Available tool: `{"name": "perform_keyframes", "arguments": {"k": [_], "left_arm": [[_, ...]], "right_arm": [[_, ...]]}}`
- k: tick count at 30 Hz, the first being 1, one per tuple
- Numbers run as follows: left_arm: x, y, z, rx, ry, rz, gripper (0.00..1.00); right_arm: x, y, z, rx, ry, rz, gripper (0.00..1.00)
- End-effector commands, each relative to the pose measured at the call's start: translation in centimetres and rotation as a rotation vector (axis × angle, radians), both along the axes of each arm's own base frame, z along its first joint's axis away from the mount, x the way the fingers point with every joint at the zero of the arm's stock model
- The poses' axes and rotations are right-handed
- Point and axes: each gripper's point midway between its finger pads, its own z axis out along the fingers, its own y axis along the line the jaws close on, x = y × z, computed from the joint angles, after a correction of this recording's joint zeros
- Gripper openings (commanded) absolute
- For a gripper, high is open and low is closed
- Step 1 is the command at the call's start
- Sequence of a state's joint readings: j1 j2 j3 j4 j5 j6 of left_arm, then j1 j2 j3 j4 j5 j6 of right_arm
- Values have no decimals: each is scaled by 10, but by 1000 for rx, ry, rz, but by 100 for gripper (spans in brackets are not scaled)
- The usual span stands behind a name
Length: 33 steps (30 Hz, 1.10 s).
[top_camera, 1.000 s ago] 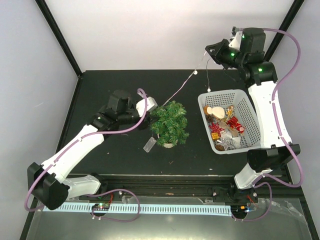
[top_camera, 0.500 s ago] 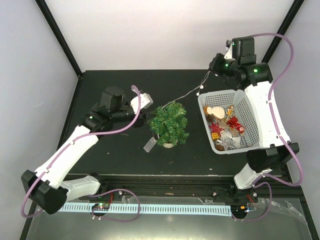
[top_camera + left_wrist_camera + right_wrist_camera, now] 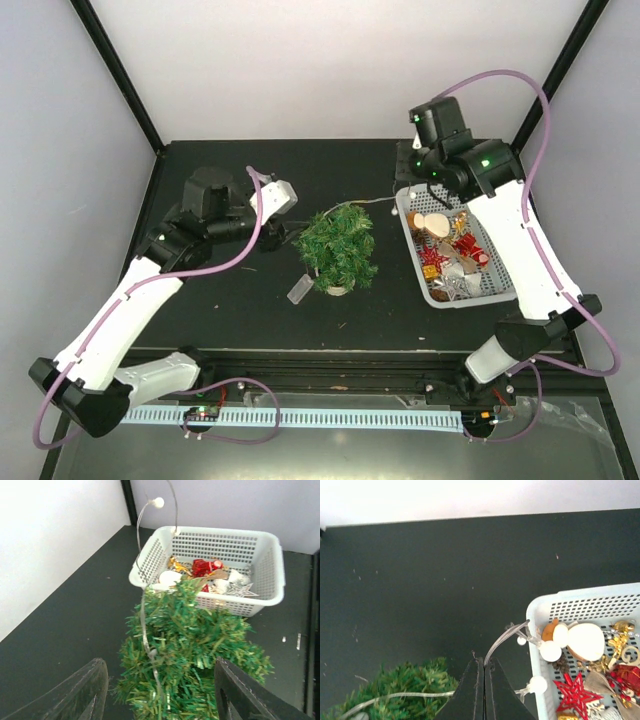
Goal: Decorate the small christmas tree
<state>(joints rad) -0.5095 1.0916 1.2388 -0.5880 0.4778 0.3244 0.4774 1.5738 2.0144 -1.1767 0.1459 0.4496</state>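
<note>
Left gripper [image 3: 159, 692] parted and empty at centre frame, facing the small christmas tree [image 3: 340, 247] — right gripper [image 3: 484, 672] upper right, pinched on the light string [image 3: 502, 640].

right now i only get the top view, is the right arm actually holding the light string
Observer: Yes. The right wrist view shows the right jaws shut on the string, beside the basket.
Operator: does it reach the tree
Observer: Yes. In the left wrist view it drops onto the tree and runs down through the branches.
Operator: left jaws
Observer: Open, facing the tree, nothing gripped.
</note>
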Motion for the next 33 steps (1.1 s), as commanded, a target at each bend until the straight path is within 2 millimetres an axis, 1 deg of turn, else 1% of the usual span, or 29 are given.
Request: {"name": "perform_keyframes", "arguments": {"k": [1, 3, 6, 8, 13, 17, 21, 26, 30, 33], "left_arm": [[-24, 0, 25, -34, -31, -92, 59], [-31, 0, 24, -25, -34, -121, 59], [-37, 0, 25, -22, -35, -140, 59], [-44, 0, 25, -28, -22, -169, 60], [-64, -6, 21, -48, 28, -256, 60], [-78, -10, 12, -43, 65, -315, 60], [-89, -13, 0, -19, 93, -354, 60], [-94, -13, -13, 15, 108, -369, 60], [-96, -15, -23, 39, 113, -376, 60], [-96, -17, -37, 75, 114, -373, 59]], "right_arm": [[-30, -3, 8, -147, -25, 8, 1], [-41, -1, 4, -154, -4, 11, 1], [-55, -3, -3, -138, 20, 5, 1], [-64, -4, -8, -116, 39, 4, 1], [-86, -9, -30, -50, 107, -16, 1], [-105, -9, -50, 17, 168, -17, 1], [-127, -7, -66, 94, 229, -14, 1], [-153, -5, -85, 144, 287, 4, 1], [-174, 5, -100, 164, 339, 54, 1], [-191, 15, -114, 177, 386, 99, 1]]}}
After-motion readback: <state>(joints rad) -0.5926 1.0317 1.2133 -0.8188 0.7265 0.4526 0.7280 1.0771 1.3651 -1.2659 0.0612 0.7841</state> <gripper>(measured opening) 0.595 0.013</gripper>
